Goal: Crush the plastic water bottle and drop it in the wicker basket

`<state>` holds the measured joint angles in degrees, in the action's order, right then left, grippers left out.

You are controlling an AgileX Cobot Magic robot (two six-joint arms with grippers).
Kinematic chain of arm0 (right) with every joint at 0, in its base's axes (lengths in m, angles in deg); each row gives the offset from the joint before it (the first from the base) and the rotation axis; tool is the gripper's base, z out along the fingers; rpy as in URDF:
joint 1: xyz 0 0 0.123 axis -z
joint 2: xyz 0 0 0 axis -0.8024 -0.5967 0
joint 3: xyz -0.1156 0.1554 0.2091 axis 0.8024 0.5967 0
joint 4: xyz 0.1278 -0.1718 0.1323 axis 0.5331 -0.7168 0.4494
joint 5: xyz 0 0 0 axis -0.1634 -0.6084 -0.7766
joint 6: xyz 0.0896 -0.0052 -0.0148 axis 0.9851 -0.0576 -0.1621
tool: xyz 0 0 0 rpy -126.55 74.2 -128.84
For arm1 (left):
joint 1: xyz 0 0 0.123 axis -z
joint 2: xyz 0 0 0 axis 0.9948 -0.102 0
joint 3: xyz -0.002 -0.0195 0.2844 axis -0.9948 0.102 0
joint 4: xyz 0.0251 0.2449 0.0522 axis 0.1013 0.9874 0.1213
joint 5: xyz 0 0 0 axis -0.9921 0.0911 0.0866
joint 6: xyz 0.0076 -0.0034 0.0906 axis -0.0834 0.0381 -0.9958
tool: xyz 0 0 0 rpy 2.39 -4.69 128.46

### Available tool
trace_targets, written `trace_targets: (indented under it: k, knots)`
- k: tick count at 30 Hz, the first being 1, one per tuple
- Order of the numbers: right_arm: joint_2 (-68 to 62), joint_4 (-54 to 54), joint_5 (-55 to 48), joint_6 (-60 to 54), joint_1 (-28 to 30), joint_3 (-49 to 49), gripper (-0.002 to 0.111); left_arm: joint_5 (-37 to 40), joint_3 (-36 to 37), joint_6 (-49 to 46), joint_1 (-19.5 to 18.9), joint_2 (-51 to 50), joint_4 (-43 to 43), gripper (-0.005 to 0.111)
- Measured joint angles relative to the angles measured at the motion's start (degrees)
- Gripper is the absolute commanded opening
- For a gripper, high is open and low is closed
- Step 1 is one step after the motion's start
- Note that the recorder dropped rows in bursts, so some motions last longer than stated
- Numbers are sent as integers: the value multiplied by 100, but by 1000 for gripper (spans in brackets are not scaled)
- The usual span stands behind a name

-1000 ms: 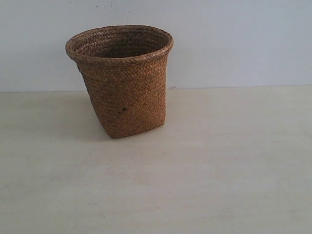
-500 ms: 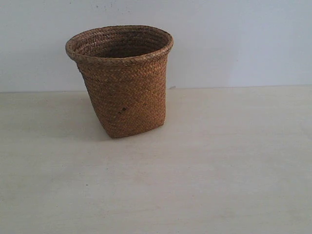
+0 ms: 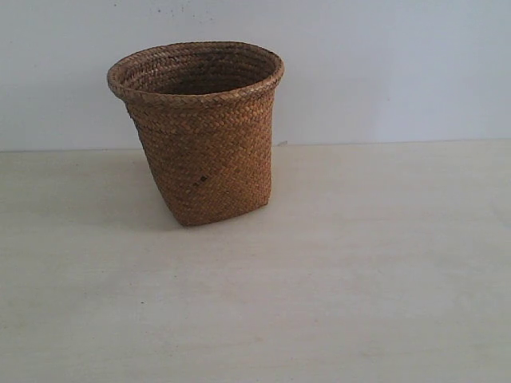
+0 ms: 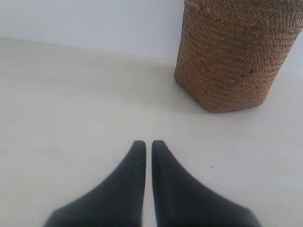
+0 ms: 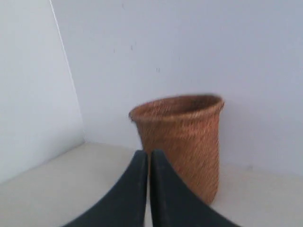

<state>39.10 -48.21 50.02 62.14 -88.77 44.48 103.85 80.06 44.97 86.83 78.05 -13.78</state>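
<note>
The brown wicker basket stands upright on the pale table, left of centre near the back wall. The plastic water bottle is not visible in any view; I cannot see into the basket's bottom. My left gripper is shut with nothing between its black fingers, hovering over bare table well short of the wicker basket. My right gripper is also shut and empty, held apart from the wicker basket, which stands behind its tips. Neither gripper shows in the exterior view.
A pale wooden table stretches in front of and to the right of the basket. A white wall runs along the table's back edge, and a second wall panel meets it at a corner.
</note>
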Motion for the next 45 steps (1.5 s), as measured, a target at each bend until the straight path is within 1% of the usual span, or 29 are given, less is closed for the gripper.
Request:
trace_targets:
  k: [2, 4, 7, 12, 16, 19, 24, 28, 31, 33, 38, 45]
  knots:
    - [0, -27, 265, -663, 93, 11, 0, 0, 0, 0, 0, 0, 0, 4]
    - [0, -52, 412, -1140, 317, 98, 0, 0, 0, 0, 0, 0, 0, 4]
    - [0, -77, 571, -1481, 921, 524, 0, 0, 0, 0, 0, 0, 0, 4]
    - [0, -89, 1146, -1544, 2094, 1411, 0, 0, 0, 0, 0, 0, 0, 4]
    - [0, -89, 1286, -1532, 2988, 1629, 0, 0, 0, 0, 0, 0, 0, 4]
    - [0, -78, 1214, -1532, 3524, 1629, 0, 0, 0, 0, 0, 0, 0, 4]
    - [0, -78, 602, -1532, 4115, 1640, 0, 0, 0, 0, 0, 0, 0, 4]
    - [0, -55, -80, -1532, 4302, 1640, 0, 0, 0, 0, 0, 0, 0, 4]
    - [0, -56, -733, -1482, 4326, 1640, 0, 0, 0, 0, 0, 0, 0, 4]
    - [0, -56, -922, -1482, 4336, 1651, 0, 0, 0, 0, 0, 0, 0, 4]
    - [0, -56, -1021, -1361, 4336, 1664, 0, 0, 0, 0, 0, 0, 0, 4]
    - [0, -56, -1021, -703, 4336, 1664, 0, 0, 0, 0, 0, 0, 0, 4]
